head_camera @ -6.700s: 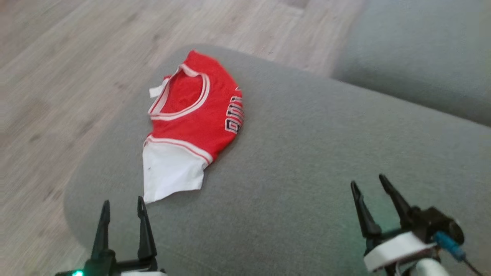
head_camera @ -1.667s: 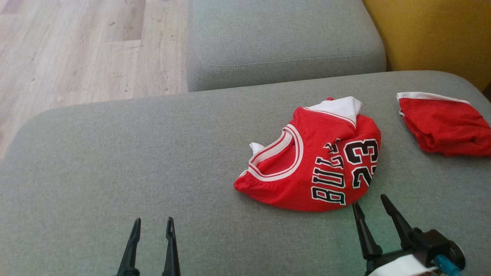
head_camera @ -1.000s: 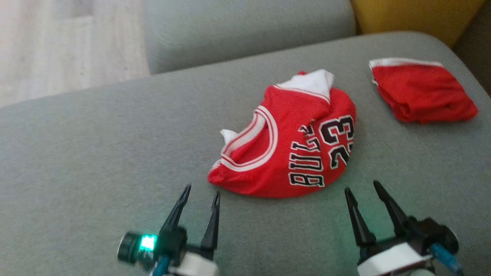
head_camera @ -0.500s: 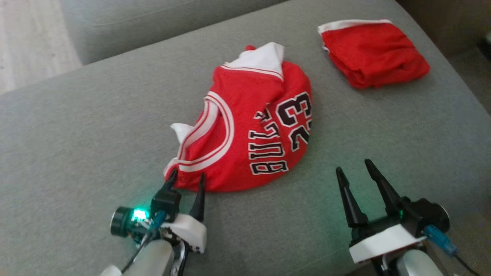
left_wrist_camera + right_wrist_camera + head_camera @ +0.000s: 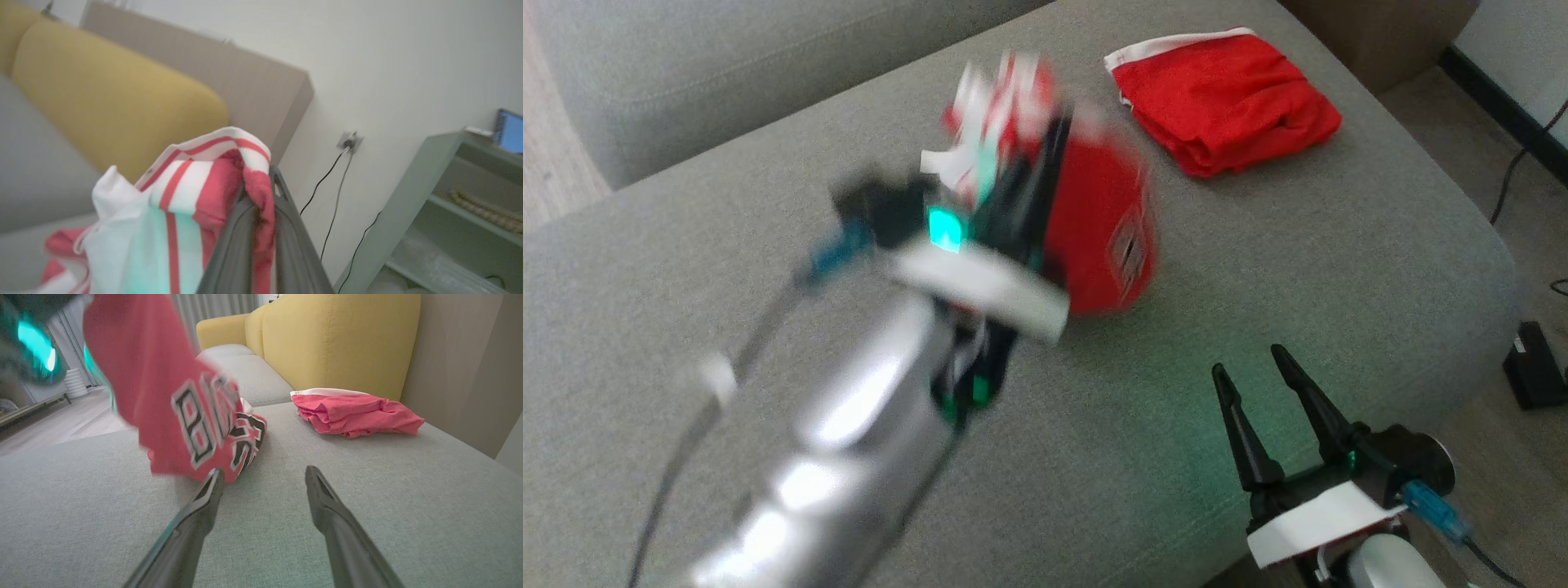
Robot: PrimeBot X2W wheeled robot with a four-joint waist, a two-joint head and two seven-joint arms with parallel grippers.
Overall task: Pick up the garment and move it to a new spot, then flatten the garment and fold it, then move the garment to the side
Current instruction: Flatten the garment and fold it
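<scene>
Garment (image 5: 1094, 229) in left claw (image 5: 261, 192), mid-cushion

Support: wide grey woven-fabric sofa cushion (image 5: 1339, 269), rounded corners, surface smooth. Near its far right corner lies a folded red cloth bundle with a white band (image 5: 1225, 98), flat on the fabric. Well apart from it, toward the middle: red jersey with black-and-white lettering (image 5: 1103, 237), mostly hanging above the cushion. Right wrist view shows its lowest fold touching the fabric.

Left pincer (image 5: 261, 183) clamped, held high; right pincer (image 5: 1248, 361) spread.
</scene>
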